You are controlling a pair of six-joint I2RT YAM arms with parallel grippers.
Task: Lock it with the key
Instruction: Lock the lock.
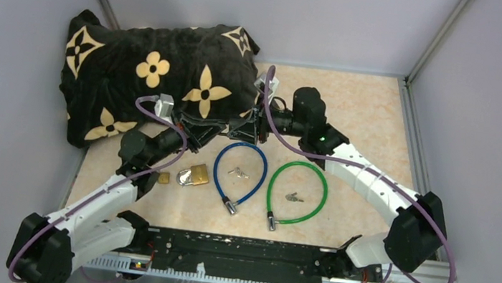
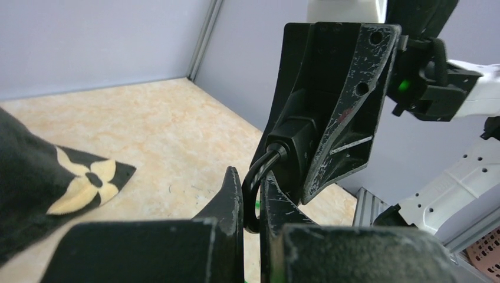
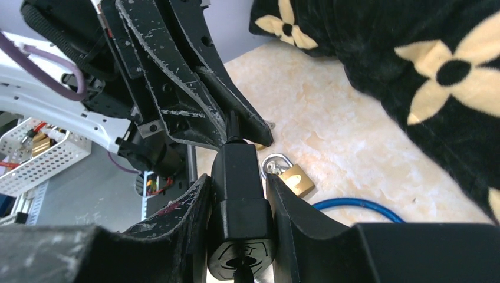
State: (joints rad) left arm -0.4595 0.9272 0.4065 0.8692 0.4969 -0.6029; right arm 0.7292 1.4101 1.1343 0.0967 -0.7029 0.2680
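My right gripper (image 3: 239, 180) is shut on the black lock body (image 3: 240, 206) of a black cable lock, held above the table. The body's round keyhole face points at the camera, and a dark piece (image 3: 238, 275) sticks out of the keyhole at the frame's bottom edge. My left gripper (image 2: 252, 183) is shut on the lock's thin black cable (image 2: 253, 197) just where it leaves the lock body (image 2: 293, 147). In the top view the two grippers meet tip to tip, the left (image 1: 212, 131) and the right (image 1: 250, 123), by the cloth's edge.
A black cloth with tan flowers (image 1: 154, 79) covers the back left. On the table lie a blue cable lock (image 1: 238, 176) with keys (image 1: 237, 173), a green cable lock (image 1: 297, 193) with keys (image 1: 294, 196), and a brass padlock (image 1: 193, 175), which also shows in the right wrist view (image 3: 295, 180).
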